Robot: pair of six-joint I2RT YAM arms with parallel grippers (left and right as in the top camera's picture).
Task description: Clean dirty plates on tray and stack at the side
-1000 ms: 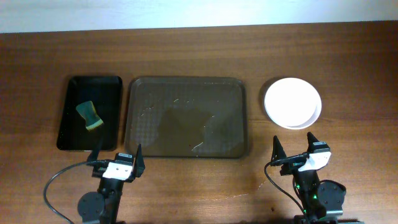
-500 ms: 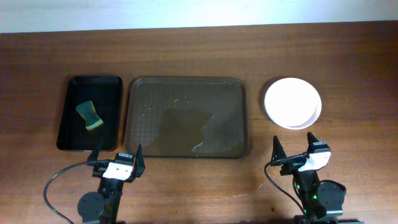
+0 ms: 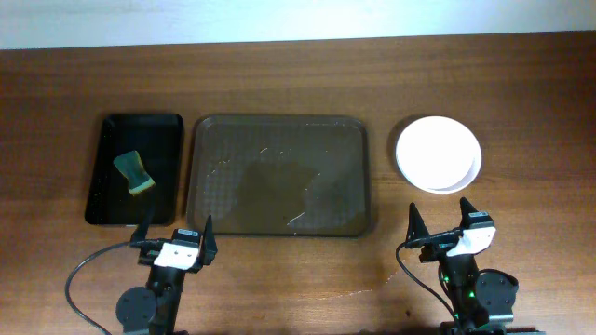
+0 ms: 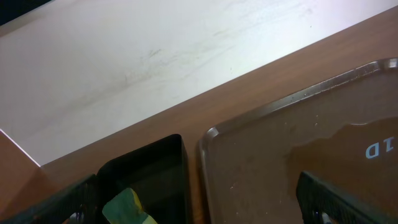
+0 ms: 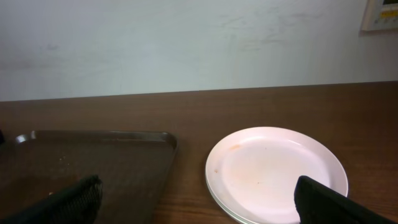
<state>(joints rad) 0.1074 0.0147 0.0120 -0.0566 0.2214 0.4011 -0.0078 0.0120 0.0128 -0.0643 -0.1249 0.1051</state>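
Note:
The white plates (image 3: 439, 154) lie stacked on the table to the right of the tray; the top one shows faint brown specks in the right wrist view (image 5: 277, 172). The large dark brown tray (image 3: 281, 175) holds no plates, only a wet patch; it also shows in the left wrist view (image 4: 298, 155) and the right wrist view (image 5: 93, 158). My left gripper (image 3: 175, 235) is open and empty near the table's front edge, below the tray's left corner. My right gripper (image 3: 444, 225) is open and empty, just in front of the plate stack.
A smaller black tray (image 3: 136, 168) stands left of the brown tray and holds a green and yellow sponge (image 3: 135, 173), also seen in the left wrist view (image 4: 132, 208). A pale wall runs behind the table's far edge.

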